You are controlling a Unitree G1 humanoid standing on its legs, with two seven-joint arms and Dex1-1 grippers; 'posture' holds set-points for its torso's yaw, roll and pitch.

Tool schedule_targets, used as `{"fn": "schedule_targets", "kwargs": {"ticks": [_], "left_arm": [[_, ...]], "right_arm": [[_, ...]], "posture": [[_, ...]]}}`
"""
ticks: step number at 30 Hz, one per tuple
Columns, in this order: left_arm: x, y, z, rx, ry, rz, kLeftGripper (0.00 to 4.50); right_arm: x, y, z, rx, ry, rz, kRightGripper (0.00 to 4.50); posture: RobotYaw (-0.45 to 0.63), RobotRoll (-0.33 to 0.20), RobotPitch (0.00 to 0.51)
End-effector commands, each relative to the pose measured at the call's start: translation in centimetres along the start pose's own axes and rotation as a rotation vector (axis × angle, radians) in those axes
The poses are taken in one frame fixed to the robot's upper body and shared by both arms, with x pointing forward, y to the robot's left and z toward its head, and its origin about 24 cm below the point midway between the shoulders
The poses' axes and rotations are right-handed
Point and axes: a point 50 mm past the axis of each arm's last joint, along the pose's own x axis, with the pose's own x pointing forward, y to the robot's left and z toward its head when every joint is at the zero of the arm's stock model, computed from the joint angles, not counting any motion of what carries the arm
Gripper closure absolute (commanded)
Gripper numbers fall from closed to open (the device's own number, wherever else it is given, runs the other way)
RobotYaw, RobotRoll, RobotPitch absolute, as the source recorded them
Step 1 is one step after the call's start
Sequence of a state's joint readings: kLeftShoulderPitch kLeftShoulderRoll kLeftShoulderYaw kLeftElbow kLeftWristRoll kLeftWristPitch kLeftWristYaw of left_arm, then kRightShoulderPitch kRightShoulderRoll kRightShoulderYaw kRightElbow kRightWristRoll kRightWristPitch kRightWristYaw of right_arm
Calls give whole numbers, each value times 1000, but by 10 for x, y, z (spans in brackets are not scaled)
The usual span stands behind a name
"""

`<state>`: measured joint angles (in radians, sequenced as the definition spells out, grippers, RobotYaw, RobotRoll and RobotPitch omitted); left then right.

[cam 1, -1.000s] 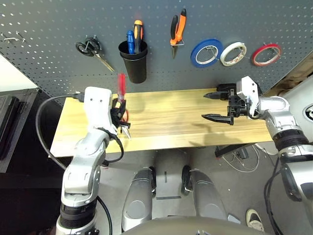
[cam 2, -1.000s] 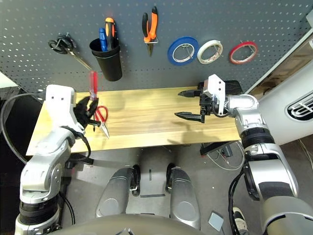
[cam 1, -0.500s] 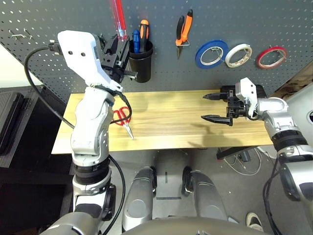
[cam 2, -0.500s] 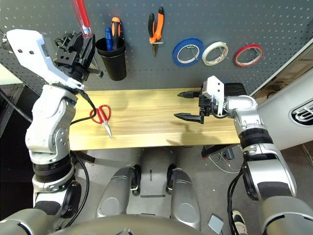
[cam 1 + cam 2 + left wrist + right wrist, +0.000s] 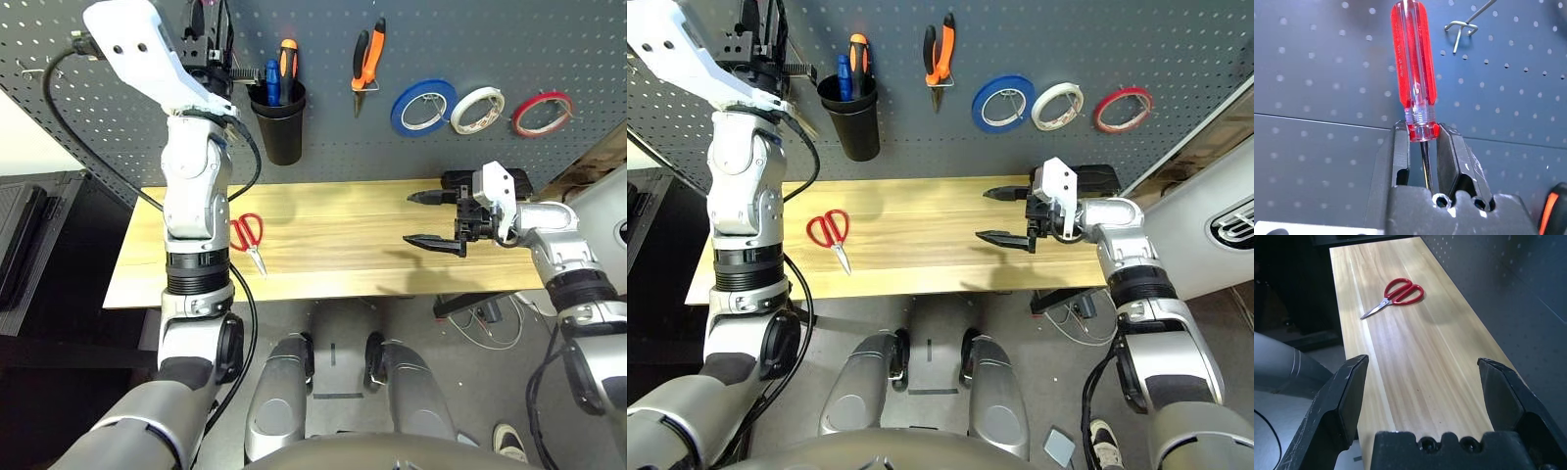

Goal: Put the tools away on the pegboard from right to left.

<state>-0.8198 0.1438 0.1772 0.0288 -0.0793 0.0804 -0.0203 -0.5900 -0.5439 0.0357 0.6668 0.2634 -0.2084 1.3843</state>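
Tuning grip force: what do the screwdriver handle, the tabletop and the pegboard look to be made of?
Screwdriver handle: clear red plastic, glossy; light passes through and streaks shine along it. Its thin shaft looks like bare metal. The left gripper is shut on it.
Tabletop: pale wood or wood laminate, smooth, with lengthwise grain lines.
Pegboard: dark grey, matte, evenly perforated; probably painted metal, but I can't be sure.

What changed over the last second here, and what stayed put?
The left gripper, shut on the red-handled screwdriver, rose from well above the table up the pegboard to a spot left of the black cup. The red-handled scissors, uncovered by that move, lie on the table. The right gripper stayed open over the table's right end; the hung tools are unchanged.
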Motion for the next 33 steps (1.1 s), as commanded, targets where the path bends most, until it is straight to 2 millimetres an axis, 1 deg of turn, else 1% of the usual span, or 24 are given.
{"fn": "schedule_targets", "kwargs": {"ticks": [1, 4, 9, 12, 15, 23, 24, 25, 28, 32, 33], "left_arm": [[6, -6, 3, -29, -29, 2, 3704], [8, -11, -2, -51, -23, 14, 3704], [5, -22, -15, -52, -5, -23, 3704], [1, -24, -27, -53, 31, -15, 3704], [-1, -24, -35, -49, 59, -17, 3704], [-10, -22, -44, 14, 90, -61, 3704], [-11, -21, -45, 17, 98, -62, 2955], [-13, -19, -45, 27, 101, -68, 2681], [-18, -15, -42, 42, 98, -78, 1460], [-22, -6, -33, 58, 98, -78, 40], [-23, -5, -31, 64, 99, -81, 40]], "right_arm": [[-5, 2, -3, 14, 9, -17, 0], [-4, 3, -3, 16, 7, -17, 0], [-5, 4, -2, 19, 5, -20, 0], [-5, 4, -2, 20, 2, -24, 0], [-5, 5, -2, 22, 1, -25, 0], [-6, 6, -1, 24, 2, -24, 0], [-6, 6, -1, 24, 2, -24, 0], [-5, 6, -1, 25, 2, -22, 0], [-3, 6, -2, 24, 1, -19, 0], [-2, 5, -1, 22, -1, -15, 0], [-1, 5, -1, 22, -2, -14, 0]], "posture": [[10, 0, 160], [-1, 0, 159], [-9, 0, 159], [-17, 0, 159], [-20, 0, 162], [-22, 0, 163], [-16, 0, 162], [-16, 0, 162], [-10, 0, 162], [-2, 0, 160], [-2, 0, 160]]}}
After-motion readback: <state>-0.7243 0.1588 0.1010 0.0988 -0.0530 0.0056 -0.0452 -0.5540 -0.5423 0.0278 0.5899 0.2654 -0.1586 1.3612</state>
